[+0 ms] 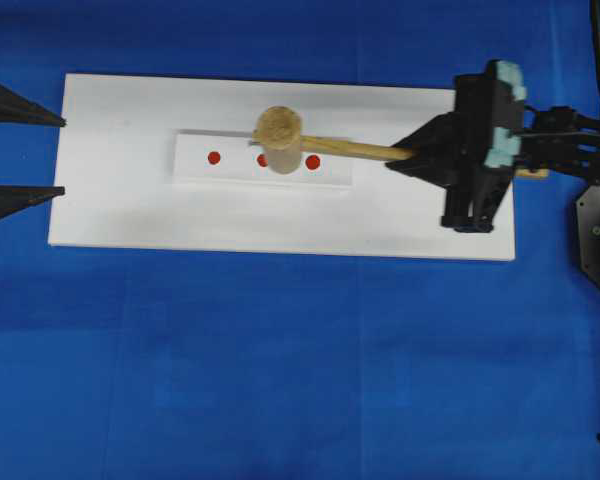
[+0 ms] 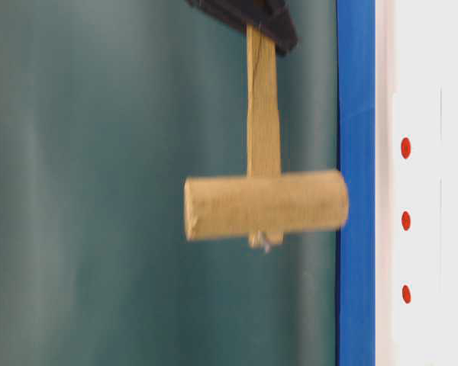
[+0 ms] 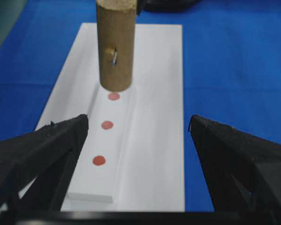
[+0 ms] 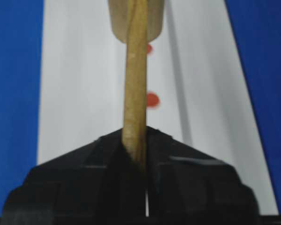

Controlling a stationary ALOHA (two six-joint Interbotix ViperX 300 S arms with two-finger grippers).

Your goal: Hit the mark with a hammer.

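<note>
Hammer (image 1: 280,139) is up in the air right now, clamped by its handle in the right gripper (image 1: 412,155); jaws pinched tight on the wood partway along the handle, as the right wrist view shows well. We'd call this the swing step; grab is done, strike isn't landed yet as far as we can judge.

Taking the white strip (image 1: 235,172) as our landmark: it sits raised on the white board (image 1: 120,200), with three red dots along it; the mark (image 3: 107,125) is the middle one. From overhead the mallet head covers most of that middle dot (only a sliver of red peeks out at its left edge), so we're roughly lined up over the strip's centre. The table-level view shows the head clear of the strip, not touching; it's a bit blurred, so we'd guess it's mid-motion. From the left wrist view the head seems to hang nearer the far dot (image 3: 114,96) than the middle one, but that may just be the viewing angle; can't settle it.

Left gripper (image 3: 138,126) sits off the strip's end, jaws spread wide, holding nothing.

Next move, we reckon: bring the head straight down onto the strip's middle without drifting toward either end dot; keep the grip firm so the handle doesn't twist.
</note>
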